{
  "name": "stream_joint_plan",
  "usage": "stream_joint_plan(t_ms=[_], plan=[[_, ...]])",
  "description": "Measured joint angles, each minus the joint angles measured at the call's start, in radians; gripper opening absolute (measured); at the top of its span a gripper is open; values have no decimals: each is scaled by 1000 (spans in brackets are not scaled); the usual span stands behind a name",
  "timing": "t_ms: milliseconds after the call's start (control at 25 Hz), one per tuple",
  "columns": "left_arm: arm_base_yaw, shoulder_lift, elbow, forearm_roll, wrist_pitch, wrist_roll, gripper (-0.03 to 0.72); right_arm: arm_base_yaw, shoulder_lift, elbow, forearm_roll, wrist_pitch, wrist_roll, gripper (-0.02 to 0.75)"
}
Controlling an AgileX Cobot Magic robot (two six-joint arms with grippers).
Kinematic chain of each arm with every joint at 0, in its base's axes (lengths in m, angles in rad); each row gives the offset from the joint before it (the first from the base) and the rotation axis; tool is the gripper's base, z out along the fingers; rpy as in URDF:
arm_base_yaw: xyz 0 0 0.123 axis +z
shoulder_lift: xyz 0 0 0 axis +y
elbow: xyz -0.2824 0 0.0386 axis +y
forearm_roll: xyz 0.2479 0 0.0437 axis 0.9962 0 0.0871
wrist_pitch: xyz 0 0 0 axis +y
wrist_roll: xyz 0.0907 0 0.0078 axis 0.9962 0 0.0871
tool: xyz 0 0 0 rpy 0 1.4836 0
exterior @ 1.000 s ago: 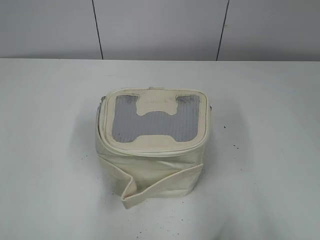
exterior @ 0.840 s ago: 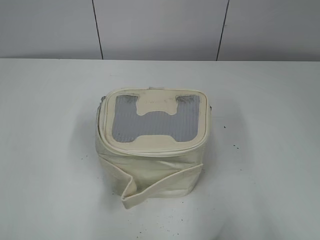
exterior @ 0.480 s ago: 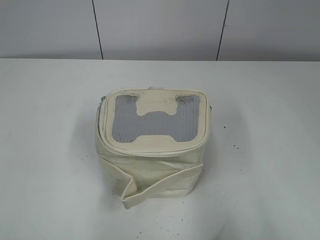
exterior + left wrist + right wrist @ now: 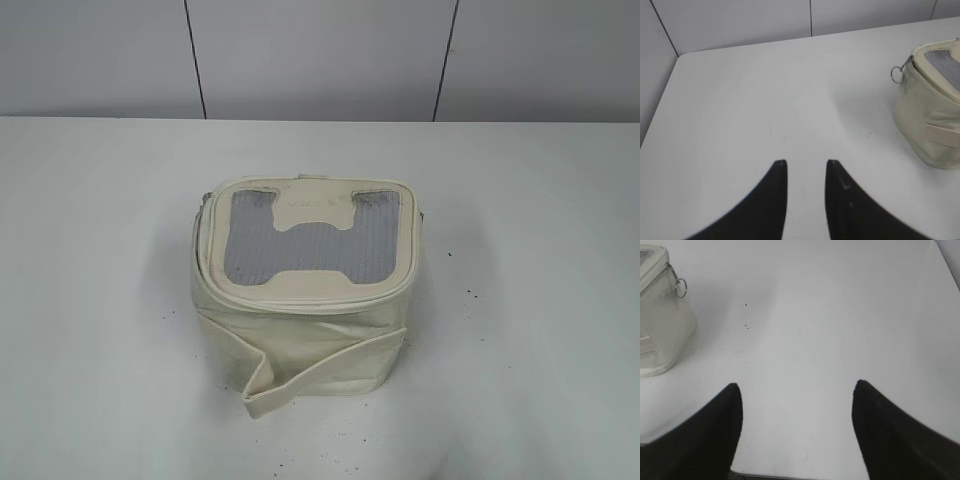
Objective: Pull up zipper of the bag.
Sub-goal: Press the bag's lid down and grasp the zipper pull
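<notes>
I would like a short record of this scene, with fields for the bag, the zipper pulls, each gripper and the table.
bag: cream bag upright near the table centre, grey mesh top, loose band around the body
left ring pull: ring pull hanging at the bag's upper corner, untouched
right ring pull: ring pull hanging at the opposite corner, untouched
left gripper: left gripper open narrowly, empty, apart from the bag
right gripper: right gripper open wide, empty, apart from the bag
table: white table, small dark specks

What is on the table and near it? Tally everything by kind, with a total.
Bags: 1, the cream bag
Zipper ring pulls: 2, one at the bag's left corner, one at its right corner
Grippers: 2, left gripper and right gripper, both apart from the bag
Total: 5
</notes>
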Motion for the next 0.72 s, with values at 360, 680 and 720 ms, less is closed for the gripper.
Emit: stream_joint_plan(t_ms=[360, 680, 720], plan=[[0, 0, 0, 8, 0, 0, 209, 0, 0, 0, 1, 0, 0, 510], [-9, 0, 0, 4, 0, 0, 209, 0, 37, -7, 2, -13, 0, 501], [-11, 0, 0, 4, 0, 0, 209, 0, 60, -14, 3, -27, 0, 501]])
